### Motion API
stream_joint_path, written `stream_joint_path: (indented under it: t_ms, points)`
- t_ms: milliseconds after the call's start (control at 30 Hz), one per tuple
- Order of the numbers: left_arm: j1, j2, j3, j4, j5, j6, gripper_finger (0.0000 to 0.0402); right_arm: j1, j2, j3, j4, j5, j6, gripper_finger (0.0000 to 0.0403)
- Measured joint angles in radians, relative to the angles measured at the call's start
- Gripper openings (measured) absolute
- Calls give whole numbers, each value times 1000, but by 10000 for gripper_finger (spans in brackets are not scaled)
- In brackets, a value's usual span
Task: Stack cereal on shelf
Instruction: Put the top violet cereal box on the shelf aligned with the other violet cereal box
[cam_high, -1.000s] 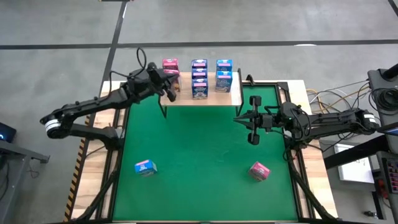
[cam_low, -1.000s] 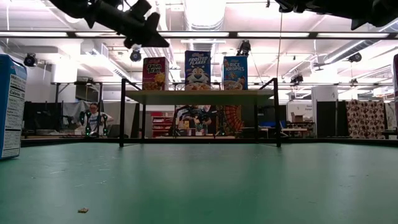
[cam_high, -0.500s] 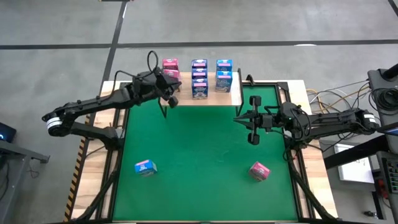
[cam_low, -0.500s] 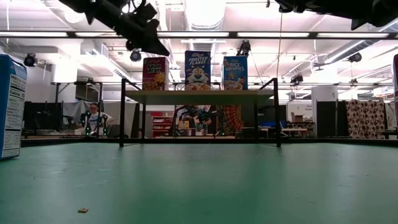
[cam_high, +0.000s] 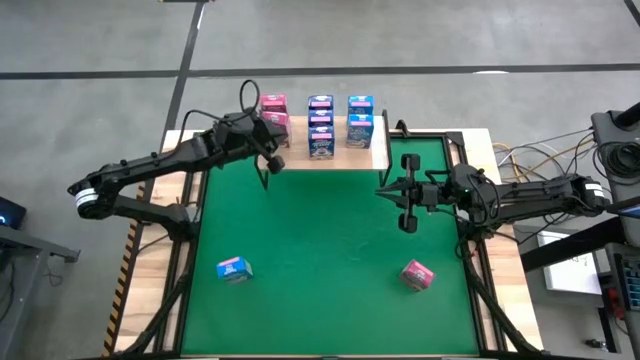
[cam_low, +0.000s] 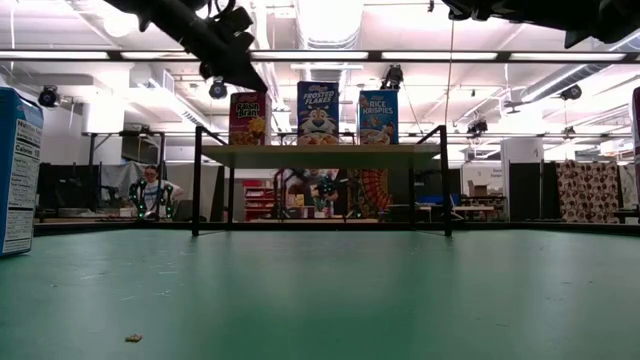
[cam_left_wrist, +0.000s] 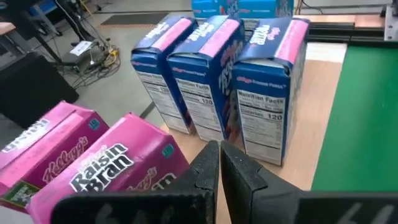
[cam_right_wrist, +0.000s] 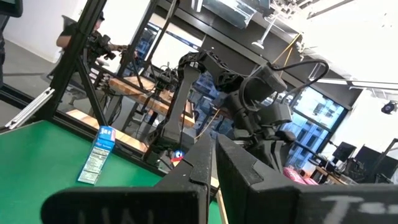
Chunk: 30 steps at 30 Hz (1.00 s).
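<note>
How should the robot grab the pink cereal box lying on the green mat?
The pink box lies tilted on the green mat, nothing near it. Probably best to come straight down from above and pinch its two long sides, turning the gripper to match its tilt.

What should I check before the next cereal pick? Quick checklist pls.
1. Left gripper empty and shut, at the shelf's left end: ok.
2. Right gripper empty and shut, over the green mat: ok.
3. Boxes on shelf upright in rows, pink Raisin Bran boxes beside the blue boxes: ok.
4. Loose blue box and loose pink box on the mat, unobstructed: ok.
5. Room left on shelf for both: cannot tell.
</note>
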<state>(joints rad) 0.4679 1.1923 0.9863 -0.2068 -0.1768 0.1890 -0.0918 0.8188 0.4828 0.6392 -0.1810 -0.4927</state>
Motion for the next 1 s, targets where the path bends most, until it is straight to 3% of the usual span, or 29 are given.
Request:
stream_joint_path:
  t_ms: [200, 667, 1000]
  points:
    - [1, 0, 0, 15, -98, -15, 0, 0, 0, 0, 0, 0, 2, 12]
    - [0, 0, 0, 77, -106, -26, 0, 0, 0, 0, 0, 0, 2, 12]
    - [1, 0, 0, 81, -208, -26, 0, 0, 0, 0, 0, 0, 2, 12]
